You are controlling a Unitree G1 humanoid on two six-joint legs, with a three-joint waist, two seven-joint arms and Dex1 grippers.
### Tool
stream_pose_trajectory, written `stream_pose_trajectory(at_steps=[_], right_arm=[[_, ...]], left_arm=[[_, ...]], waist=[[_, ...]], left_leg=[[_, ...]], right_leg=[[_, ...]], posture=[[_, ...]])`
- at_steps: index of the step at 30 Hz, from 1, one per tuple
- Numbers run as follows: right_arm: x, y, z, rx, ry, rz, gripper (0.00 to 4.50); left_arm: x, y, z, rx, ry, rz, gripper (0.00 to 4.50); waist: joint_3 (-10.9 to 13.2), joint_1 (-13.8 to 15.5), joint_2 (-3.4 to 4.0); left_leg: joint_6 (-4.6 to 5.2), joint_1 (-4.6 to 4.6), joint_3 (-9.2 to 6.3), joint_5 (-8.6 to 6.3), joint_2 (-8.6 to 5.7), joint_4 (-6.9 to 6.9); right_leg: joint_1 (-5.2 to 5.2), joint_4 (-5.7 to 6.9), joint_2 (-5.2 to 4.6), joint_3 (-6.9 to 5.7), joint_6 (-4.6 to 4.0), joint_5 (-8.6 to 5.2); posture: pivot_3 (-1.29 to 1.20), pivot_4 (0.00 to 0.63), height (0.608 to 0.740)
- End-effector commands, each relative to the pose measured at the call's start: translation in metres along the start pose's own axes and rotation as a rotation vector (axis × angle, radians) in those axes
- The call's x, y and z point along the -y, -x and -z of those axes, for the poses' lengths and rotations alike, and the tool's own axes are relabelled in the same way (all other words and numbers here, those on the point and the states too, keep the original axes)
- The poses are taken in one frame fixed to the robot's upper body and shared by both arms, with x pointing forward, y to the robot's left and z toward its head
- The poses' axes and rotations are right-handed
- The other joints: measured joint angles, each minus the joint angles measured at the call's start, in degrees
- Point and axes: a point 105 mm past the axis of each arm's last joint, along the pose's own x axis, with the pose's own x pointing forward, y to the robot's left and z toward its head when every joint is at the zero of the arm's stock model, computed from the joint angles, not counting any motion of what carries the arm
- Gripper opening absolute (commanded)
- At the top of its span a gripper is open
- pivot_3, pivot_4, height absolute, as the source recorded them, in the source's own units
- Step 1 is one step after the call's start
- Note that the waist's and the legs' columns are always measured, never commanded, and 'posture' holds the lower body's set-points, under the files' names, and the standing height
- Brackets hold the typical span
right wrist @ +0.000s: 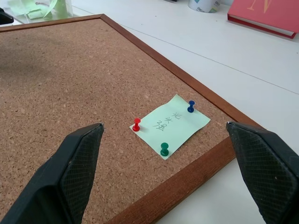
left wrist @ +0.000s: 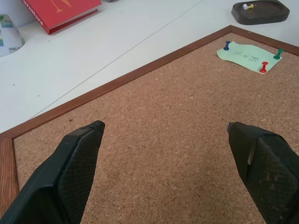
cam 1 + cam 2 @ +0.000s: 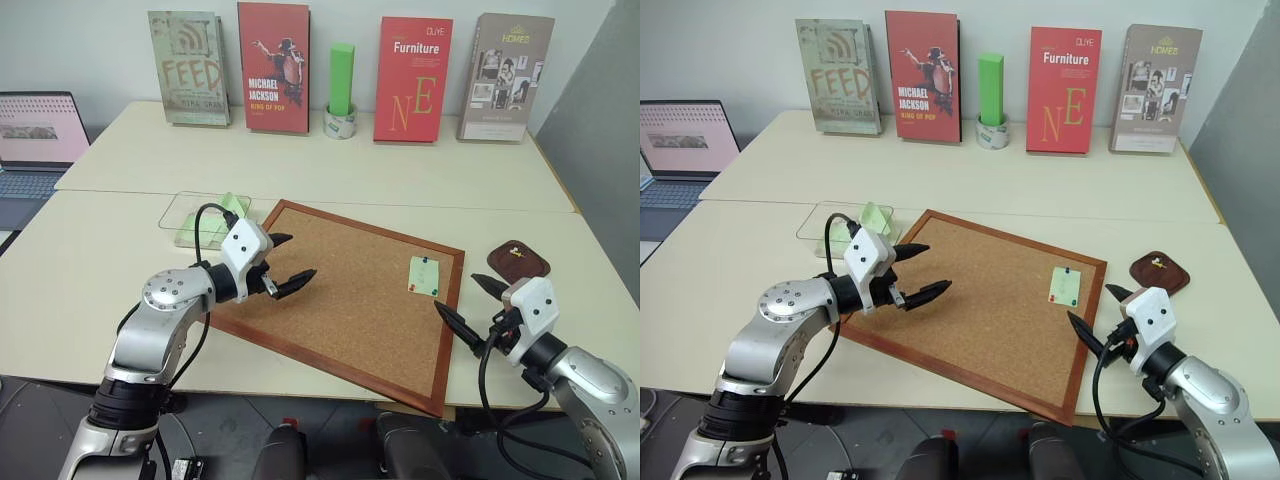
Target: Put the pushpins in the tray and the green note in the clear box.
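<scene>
The pale green note (image 1: 170, 124) is pinned near the right edge of a cork board (image 3: 340, 310). A red pushpin (image 1: 136, 124), a green pushpin (image 1: 164, 150) and a blue one (image 1: 191, 107) stand in its corners. The dark brown tray (image 3: 518, 262) lies on the table just right of the board, with small pins in it. The clear box (image 3: 200, 220) sits off the board's left corner and holds green paper. My left gripper (image 3: 300, 256) hovers open over the board's left part. My right gripper (image 3: 456, 292) is open by the board's right edge, a little nearer to me than the note.
Several books (image 3: 274, 67) stand along the wall at the back. Between them a bright green block (image 3: 342, 80) rises from a tape roll. A laptop (image 3: 35, 140) sits at the far left. The table's right edge (image 3: 560, 180) borders a grey panel.
</scene>
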Motion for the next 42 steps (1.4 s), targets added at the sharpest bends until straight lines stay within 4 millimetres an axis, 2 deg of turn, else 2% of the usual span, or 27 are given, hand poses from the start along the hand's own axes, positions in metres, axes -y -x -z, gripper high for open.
stream_pose_trajectory(at_steps=[1, 10, 19, 25, 31, 32, 34, 40, 42], right_arm=[[-0.002, 0.001, -0.009, 0.031, 0.015, -0.015, 4.44], [-0.005, 0.000, -0.007, 0.029, 0.013, -0.024, 4.44], [-0.009, 0.000, -0.007, 0.030, 0.009, -0.036, 4.44], [-0.008, 0.000, -0.012, 0.046, -0.006, -0.044, 4.44], [-0.010, -0.001, -0.017, 0.055, -0.003, -0.056, 4.50], [-0.011, -0.001, -0.018, 0.057, -0.003, -0.057, 4.50], [-0.012, -0.001, -0.020, 0.066, -0.006, -0.057, 4.50], [-0.015, -0.002, -0.020, 0.068, -0.008, -0.061, 4.50], [-0.015, -0.003, -0.020, 0.069, -0.008, -0.062, 4.50]], left_arm=[[0.001, 0.000, -0.017, 0.066, -0.053, 0.021, 4.50], [-0.001, -0.001, -0.012, 0.036, -0.050, 0.025, 4.50], [0.012, 0.002, -0.022, 0.100, 0.007, 0.121, 4.50], [0.029, -0.007, -0.019, 0.091, -0.009, 0.184, 4.50], [0.040, -0.023, -0.019, 0.099, -0.058, 0.230, 3.44], [0.040, -0.024, -0.019, 0.101, -0.061, 0.235, 3.37], [0.042, -0.029, -0.020, 0.109, -0.064, 0.243, 2.88], [0.048, -0.039, -0.017, 0.119, -0.051, 0.271, 1.91], [0.049, -0.043, -0.016, 0.125, -0.043, 0.271, 1.44]], waist=[[0.0, 0.0, 0.00], [0.0, 0.0, 0.00], [0.0, 0.0, 0.00], [0.0, 0.0, 0.00], [0.0, 0.0, 0.00], [0.0, 0.0, 0.00], [0.0, 0.0, 0.00], [0.0, 0.0, 0.00], [0.0, 0.0, 0.00]], left_leg=[[0.00, 0.00, 0.00, 0.00, 0.00, 0.00], [0.00, 0.00, 0.00, 0.00, 0.00, 0.00], [0.00, -0.01, 0.00, 0.00, 0.00, 0.00], [0.00, -0.01, 0.00, 0.00, 0.00, 0.00], [0.00, -0.01, 0.00, 0.00, 0.00, 0.00], [0.00, -0.01, 0.00, 0.00, 0.00, 0.00], [0.00, -0.01, 0.00, 0.00, 0.00, 0.01], [0.00, -0.02, 0.00, 0.00, -0.01, 0.00], [0.00, -0.02, 0.00, 0.00, -0.01, 0.01]], right_leg=[[0.00, 0.00, 0.00, 0.00, 0.00, 0.00], [0.00, 0.00, 0.00, 0.00, 0.00, 0.00], [0.00, 0.00, 0.00, 0.00, 0.00, 0.00], [0.00, -0.01, 0.00, 0.00, 0.00, 0.00], [0.00, 0.00, 0.00, 0.01, 0.00, 0.00], [0.00, 0.00, 0.00, 0.00, 0.00, 0.00], [0.00, 0.00, 0.01, 0.00, 0.00, 0.00], [0.00, 0.00, 0.01, 0.00, 0.00, 0.00], [0.00, 0.00, 0.01, 0.00, 0.00, 0.00]], posture=[[0.00, 0.150, 0.740], [0.00, 0.150, 0.740], [0.00, 0.150, 0.740], [0.00, 0.150, 0.740], [0.00, 0.150, 0.740], [0.00, 0.150, 0.740], [0.00, 0.150, 0.740], [0.00, 0.150, 0.740], [0.00, 0.150, 0.740]])
